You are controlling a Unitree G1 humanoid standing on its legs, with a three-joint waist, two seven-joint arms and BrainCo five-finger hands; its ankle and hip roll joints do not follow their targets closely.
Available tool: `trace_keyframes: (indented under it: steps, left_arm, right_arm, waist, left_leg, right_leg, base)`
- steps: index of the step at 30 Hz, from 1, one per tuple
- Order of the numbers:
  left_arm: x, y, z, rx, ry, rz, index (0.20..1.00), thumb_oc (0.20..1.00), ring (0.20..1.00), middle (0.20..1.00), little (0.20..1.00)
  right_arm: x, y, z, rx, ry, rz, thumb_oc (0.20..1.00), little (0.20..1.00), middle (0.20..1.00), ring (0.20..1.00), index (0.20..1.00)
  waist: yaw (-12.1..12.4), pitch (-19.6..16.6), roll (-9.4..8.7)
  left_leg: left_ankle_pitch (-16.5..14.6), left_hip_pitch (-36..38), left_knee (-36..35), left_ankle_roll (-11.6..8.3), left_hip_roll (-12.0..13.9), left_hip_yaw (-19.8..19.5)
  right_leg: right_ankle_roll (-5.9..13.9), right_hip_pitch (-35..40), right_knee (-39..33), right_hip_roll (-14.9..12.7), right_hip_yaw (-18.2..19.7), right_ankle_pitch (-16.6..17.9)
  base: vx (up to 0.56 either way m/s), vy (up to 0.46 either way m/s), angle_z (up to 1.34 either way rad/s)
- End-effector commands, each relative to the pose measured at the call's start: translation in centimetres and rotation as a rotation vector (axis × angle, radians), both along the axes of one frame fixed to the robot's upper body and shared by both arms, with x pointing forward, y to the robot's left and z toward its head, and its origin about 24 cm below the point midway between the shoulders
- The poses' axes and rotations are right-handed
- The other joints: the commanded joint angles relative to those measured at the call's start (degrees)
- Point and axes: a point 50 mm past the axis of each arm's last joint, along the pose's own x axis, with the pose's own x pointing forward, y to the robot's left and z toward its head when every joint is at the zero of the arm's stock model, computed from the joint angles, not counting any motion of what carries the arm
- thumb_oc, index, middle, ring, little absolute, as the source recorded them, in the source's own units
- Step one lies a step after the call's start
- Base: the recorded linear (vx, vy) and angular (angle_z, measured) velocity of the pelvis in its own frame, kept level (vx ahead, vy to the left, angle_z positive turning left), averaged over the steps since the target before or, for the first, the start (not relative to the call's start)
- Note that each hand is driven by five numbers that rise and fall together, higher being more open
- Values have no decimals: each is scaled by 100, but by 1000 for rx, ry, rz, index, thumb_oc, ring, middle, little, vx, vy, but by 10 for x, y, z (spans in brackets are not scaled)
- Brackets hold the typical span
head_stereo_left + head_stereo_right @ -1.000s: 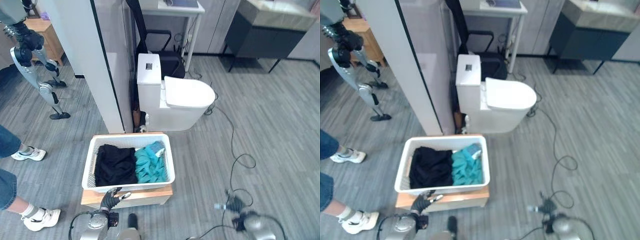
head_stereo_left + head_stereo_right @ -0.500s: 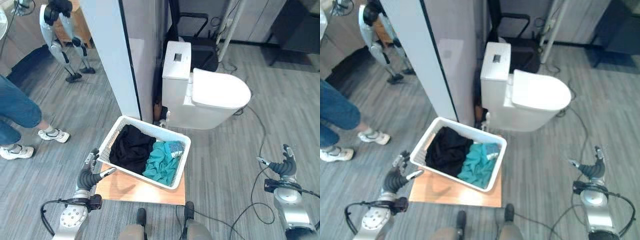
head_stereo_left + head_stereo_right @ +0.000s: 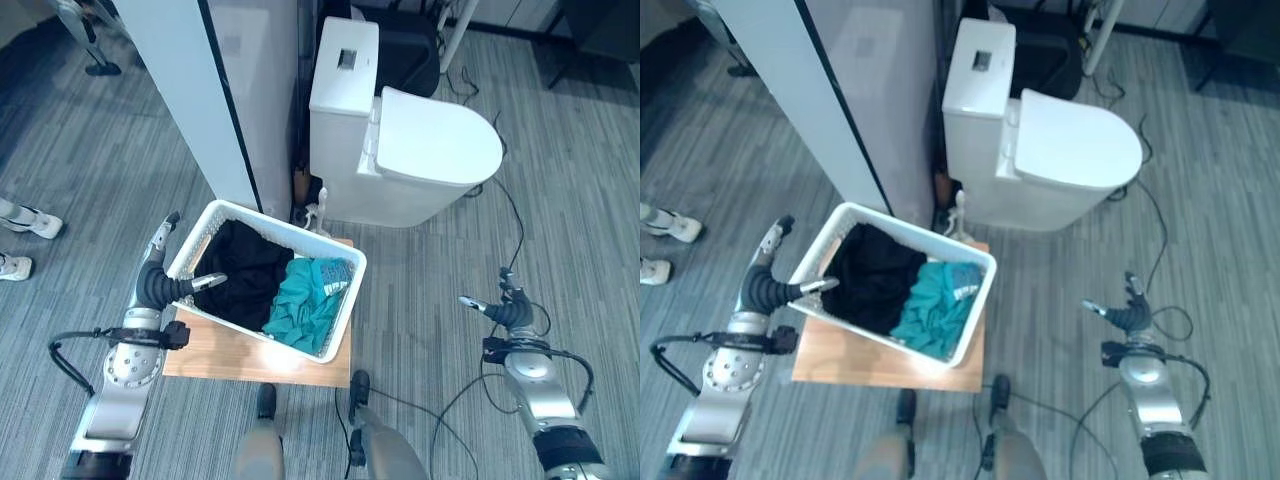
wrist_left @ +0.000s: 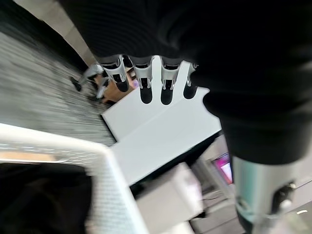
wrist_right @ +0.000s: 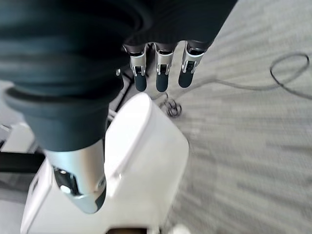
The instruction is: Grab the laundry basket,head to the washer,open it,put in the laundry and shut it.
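Left eye view: the open left hand (image 3: 160,283) has been brought beside the laundry basket (image 3: 335,315) on its low wooden stand; the right hand (image 3: 503,307), fingers straight, is held well apart. No grasp yet.

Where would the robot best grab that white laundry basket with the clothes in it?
Probably by the rims of its two short ends, one hand per side. The laundry basket is a long, open-topped rectangle; the left hand hangs open by one end, the right hand open, well off.
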Motion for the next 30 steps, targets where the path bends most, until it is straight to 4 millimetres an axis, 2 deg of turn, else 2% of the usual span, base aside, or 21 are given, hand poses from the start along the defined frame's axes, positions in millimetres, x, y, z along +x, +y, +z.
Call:
trace_keyframes:
  steps: [1, 5, 6, 10, 13, 15, 18, 21, 24, 25, 30]
  left_arm:
    - [23, 14, 27, 222, -68, 138, 1000, 1000, 1000, 1000, 1000]
    - [38, 17, 38, 269, -65, 173, 1000, 1000, 1000, 1000, 1000]
    - [47, 21, 48, 308, -65, 206, 1000, 1000, 1000, 1000, 1000]
    - [59, 25, 65, 323, -88, 258, 1000, 1000, 1000, 1000, 1000]
    - [62, 30, 75, 340, -110, 304, 1000, 1000, 1000, 1000, 1000]
    - [62, 37, 93, 366, -173, 385, 1000, 1000, 1000, 1000, 1000]
    - [59, 43, 100, 371, -207, 428, 1000, 1000, 1000, 1000, 1000]
    - [45, 55, 97, 367, -219, 490, 1000, 1000, 1000, 1000, 1000]
    - [40, 58, 93, 363, -212, 500, 1000, 1000, 1000, 1000, 1000]
    - [29, 67, 83, 355, -179, 519, 1000, 1000, 1000, 1000, 1000]
    - [14, 77, 62, 286, -106, 513, 1000, 1000, 1000, 1000, 1000]
  right_arm:
    - [23, 13, 40, 16, -156, 60, 1000, 1000, 1000, 1000, 1000]
    - [30, 20, 47, 3, -170, 79, 1000, 1000, 1000, 1000, 1000]
    - [33, 24, 51, -4, -179, 93, 1000, 1000, 1000, 1000, 1000]
    - [36, 28, 55, -8, -191, 100, 1000, 1000, 1000, 1000, 1000]
    - [36, 30, 54, -6, -188, 111, 1000, 1000, 1000, 1000, 1000]
    - [33, 29, 51, -11, -177, 113, 1000, 1000, 1000, 1000, 1000]
    - [31, 28, 49, -3, -172, 110, 1000, 1000, 1000, 1000, 1000]
    - [26, 24, 43, 7, -156, 96, 1000, 1000, 1000, 1000, 1000]
    - [25, 24, 41, 9, -151, 99, 1000, 1000, 1000, 1000, 1000]
    - [22, 21, 39, 10, -141, 90, 1000, 1000, 1000, 1000, 1000]
    - [18, 19, 35, 19, -124, 85, 1000, 1000, 1000, 1000, 1000]
  waist:
    - [-80, -20, -75]
    - [-118, 73, -70]
    - [-141, 123, -68]
    - [-191, 201, -83]
    - [-213, 223, -100]
    - [-224, 281, -126]
    - [-226, 310, -135]
    - [-197, 354, -142]
    - [-203, 354, -141]
    - [-160, 378, -143]
    - [-147, 363, -132]
  left_leg:
    - [-344, -486, 450, 58, 40, -183]
    - [-334, -643, 510, 50, 34, -182]
    - [-326, -725, 531, 47, 37, -166]
    - [-311, -879, 547, 49, 30, -120]
    - [-307, -936, 562, 48, 38, -104]
    - [-298, -1018, 582, 43, 30, -95]
    - [-294, -1057, 595, 34, 28, -101]
    - [-301, -1092, 615, 28, 19, -95]
    - [-306, -1089, 616, 25, 20, -92]
    - [-315, -1093, 618, 27, 10, -92]
    - [-335, -1096, 630, 36, -9, -93]
  right_leg:
    - [447, 30, 657, -540, -161, -830]
    - [443, -142, 715, -554, -111, -828]
    - [445, -226, 729, -561, -95, -821]
    - [453, -349, 690, -572, -72, -784]
    - [455, -380, 664, -584, -75, -771]
    - [457, -451, 661, -590, -72, -750]
    - [457, -467, 649, -596, -85, -744]
    - [456, -469, 623, -608, -110, -721]
    - [455, -466, 613, -611, -109, -721]
    - [447, -455, 609, -618, -121, -717]
    - [439, -441, 592, -625, -125, -702]
  base:
    - [-75, 39, -3]
    - [-48, 42, -1]
    - [-43, 42, -2]
    - [-28, 38, -2]
    - [-5, 6, -1]
    - [-22, 24, -5]
    - [-6, 11, -8]
    - [0, 0, 0]
    - [0, 0, 0]
    - [0, 0, 0]
    - [0, 0, 0]
